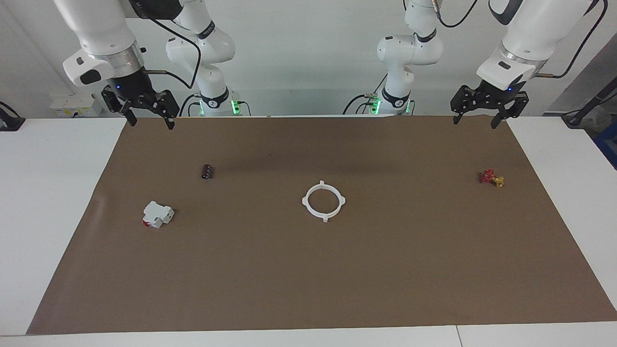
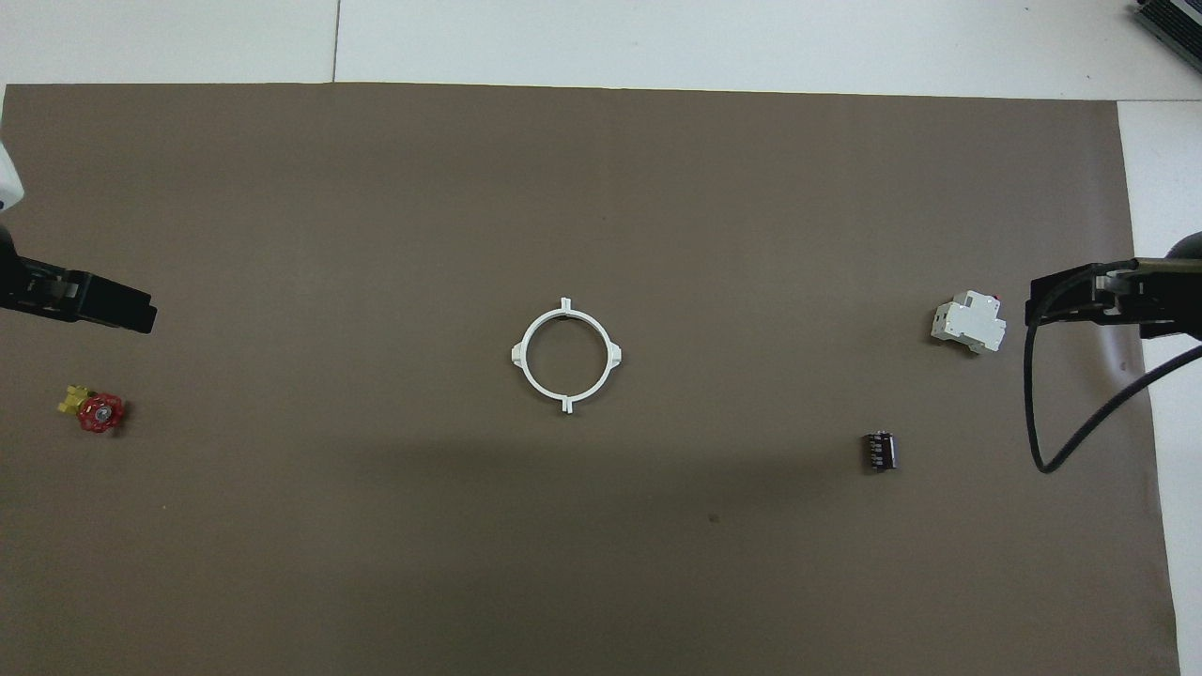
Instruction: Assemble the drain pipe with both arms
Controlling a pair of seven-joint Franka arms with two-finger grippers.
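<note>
The drain pipe [image 1: 305, 201] lies flat at the middle of the brown mat as one closed white ring with four small tabs [image 2: 518, 355]. Nothing touches it. My left gripper [image 1: 474, 124] hangs open and empty over the mat's edge at the left arm's end. At the mat's edge at the right arm's end, my right gripper [image 1: 151, 125] is also raised, open and empty. In the overhead view the left gripper [image 2: 111, 308] and the right gripper [image 2: 1071, 299] show only at the picture's two side edges.
A white boxy block with a red end [image 1: 157, 214] and a small dark cylinder [image 1: 207, 171] lie toward the right arm's end. A small red and yellow valve [image 1: 491, 178] lies toward the left arm's end. The brown mat [image 1: 308, 289] covers most of the table.
</note>
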